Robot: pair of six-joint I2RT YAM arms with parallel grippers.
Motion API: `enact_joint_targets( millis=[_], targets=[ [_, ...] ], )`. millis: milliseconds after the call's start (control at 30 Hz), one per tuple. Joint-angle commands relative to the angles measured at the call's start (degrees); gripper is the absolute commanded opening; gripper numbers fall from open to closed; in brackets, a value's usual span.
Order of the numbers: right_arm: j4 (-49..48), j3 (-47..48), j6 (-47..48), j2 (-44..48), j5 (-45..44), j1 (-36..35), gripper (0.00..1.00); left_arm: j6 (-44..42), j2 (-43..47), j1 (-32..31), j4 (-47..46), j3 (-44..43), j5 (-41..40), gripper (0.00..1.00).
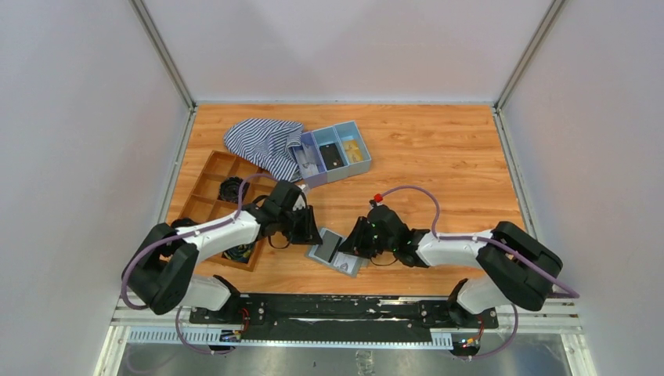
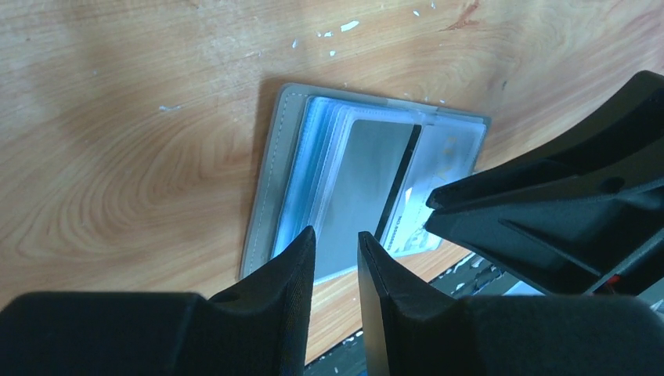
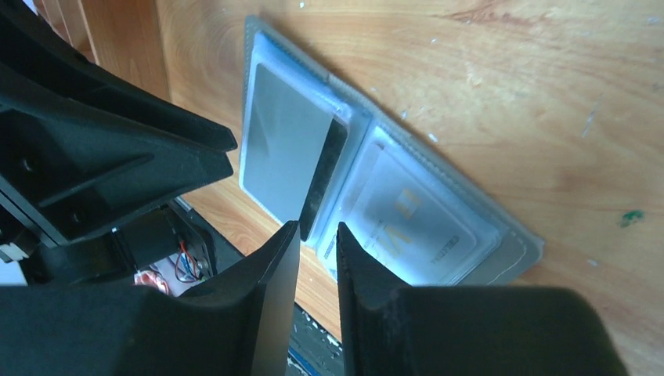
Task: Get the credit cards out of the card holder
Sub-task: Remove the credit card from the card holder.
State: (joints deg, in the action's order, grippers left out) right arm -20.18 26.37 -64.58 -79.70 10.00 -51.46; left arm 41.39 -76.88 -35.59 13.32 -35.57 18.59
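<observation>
Wooden table (image 1: 438,157) — card holder (image 1: 335,251) lying open.

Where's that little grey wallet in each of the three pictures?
Top external: the card holder lies open, low centre.
Left wrist: card holder centre, above the fingers.
Right wrist: card holder centre, slanting upper left to lower right.
Shared landmark: the grey card in one half, dark-striped in wrist views.
</observation>
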Motion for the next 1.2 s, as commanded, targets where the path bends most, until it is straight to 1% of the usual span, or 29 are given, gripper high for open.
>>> enact_joint_targets(
  millis=[0,167,433,500,633,667,700,967,1167],
  targets=[
    [-4.3,-1.2,-2.0,-3.2,1.5,2.0,0.27,1.0,-2.7,-0.7,-4.6,0.9,2.0,0.30],
    [-7.6,-1.7,-3.0,-5.5,3.3,3.1,0.26,1.2,-5.8,-2.4,-5.5,0.9,2.6,0.29],
    [-8.1,-1.1,-3.0,-6.7,3.9,3.2,0.25,3.0,-8.4,-4.4,-8.3,1.1,3.4,0.29],
    [-8.2,-1.3,-3.0,-7.0,4.1,3.2,0.22,3.4,-8.5,-4.8,-8.8,1.0,3.4,0.29],
    [-8.7,-2.2,-3.2,-7.1,4.2,3.2,0.10,3.6,-9.0,-5.0,-9.1,0.9,3.1,0.29],
    [-8.7,-2.5,-3.2,-7.0,4.1,3.3,0.04,3.6,-9.2,-5.0,-9.1,1.0,3.0,0.29],
    [-8.6,-2.8,-3.3,-6.9,4.0,3.2,0.01,3.6,-9.4,-5.0,-9.1,1.0,2.9,0.29],
    [-5.7,-7.2,-3.4,-1.1,1.7,4.1,0.00,4.4,-9.7,-5.0,-8.2,1.8,1.0,0.28],
    [-3.7,-9.2,-3.3,3.3,1.9,5.3,0.00,5.0,-10.9,-5.0,-9.6,2.5,1.2,0.28]
  ],
)
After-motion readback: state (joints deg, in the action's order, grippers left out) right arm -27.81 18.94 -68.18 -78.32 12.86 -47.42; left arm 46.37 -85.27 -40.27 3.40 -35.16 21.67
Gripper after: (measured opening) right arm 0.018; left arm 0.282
